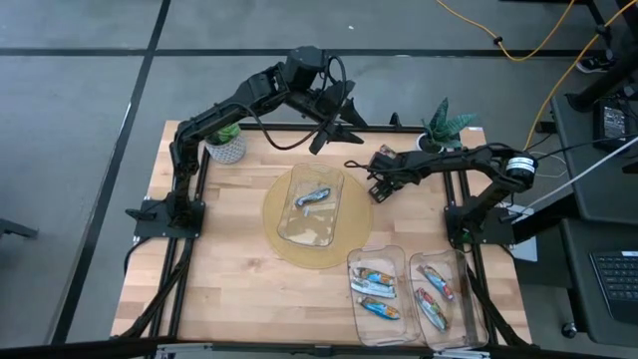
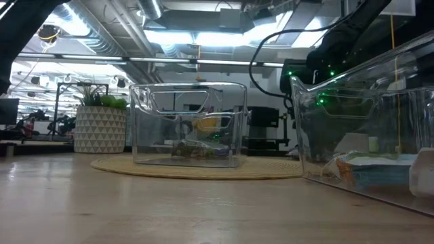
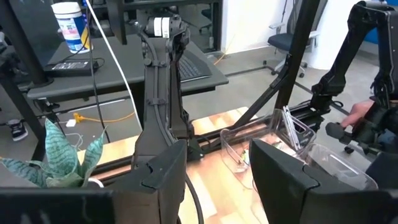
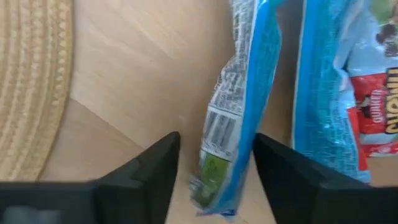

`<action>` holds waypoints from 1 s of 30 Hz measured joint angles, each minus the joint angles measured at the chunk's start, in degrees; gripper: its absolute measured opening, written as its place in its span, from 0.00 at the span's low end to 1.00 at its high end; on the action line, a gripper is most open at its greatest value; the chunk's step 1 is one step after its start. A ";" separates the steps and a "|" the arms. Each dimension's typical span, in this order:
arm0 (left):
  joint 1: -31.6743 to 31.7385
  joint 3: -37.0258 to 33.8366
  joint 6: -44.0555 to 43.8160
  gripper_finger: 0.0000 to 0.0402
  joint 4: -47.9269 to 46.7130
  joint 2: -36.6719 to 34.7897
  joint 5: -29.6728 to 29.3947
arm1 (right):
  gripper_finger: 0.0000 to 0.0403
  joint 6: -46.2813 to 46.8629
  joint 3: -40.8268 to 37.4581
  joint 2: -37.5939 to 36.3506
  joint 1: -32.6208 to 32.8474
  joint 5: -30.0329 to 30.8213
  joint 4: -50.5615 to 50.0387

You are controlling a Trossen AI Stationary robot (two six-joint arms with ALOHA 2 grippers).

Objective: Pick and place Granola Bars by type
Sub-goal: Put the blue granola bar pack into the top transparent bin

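- The work surface is a pale wooden table [image 1: 239, 259] with a black frame, standing on a grey floor with dark lines.
- A white patterned pot with a green plant [image 1: 227, 143] stands at the table's far left corner; a second spiky-leaved plant [image 1: 446, 124] stands at the far right.
- Beyond the table's right edge, desks with a keyboard [image 1: 610, 284] and a yellow cable [image 1: 518, 50] are in view; the low view looks into a room with ceiling lights and pipework.
- A round woven mat [image 1: 282, 244] lies at the table's middle, and a clear bin [image 1: 311, 229] rests on it.
- One granola bar [image 1: 313, 196], blue and silver, lies in that bin near its far end.
- Two more clear bins stand side by side at the near right: the left one [image 1: 379, 254] contains three multicoloured bars [image 1: 373, 282], and the right one [image 1: 461, 299] holds two.
- The left gripper [image 1: 321, 135] hangs above the table's far edge, jaws parted and empty.
- The right gripper [image 1: 379, 186] is low over the wood just right of the mat.
- In the right wrist view a blue-wrapped bar [image 4: 233, 106] stands on edge between the spread fingers [image 4: 149, 174], with gaps on both sides; another blue and red bar [image 4: 348, 93] lies just beside it on the wood.
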 joint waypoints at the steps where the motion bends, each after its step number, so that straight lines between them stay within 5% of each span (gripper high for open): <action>1: 0.00 0.00 0.11 0.42 0.01 0.00 0.00 | 0.50 -0.11 0.15 -0.03 0.03 -0.16 -0.14; 18: 0.00 0.00 0.12 0.42 -0.45 0.00 0.01 | 0.11 -6.19 7.45 -0.28 0.13 -3.43 -2.03; 30: 0.00 -0.02 0.12 0.42 -1.42 0.00 -6.08 | 0.12 -7.72 8.22 -6.08 1.40 -3.09 -7.54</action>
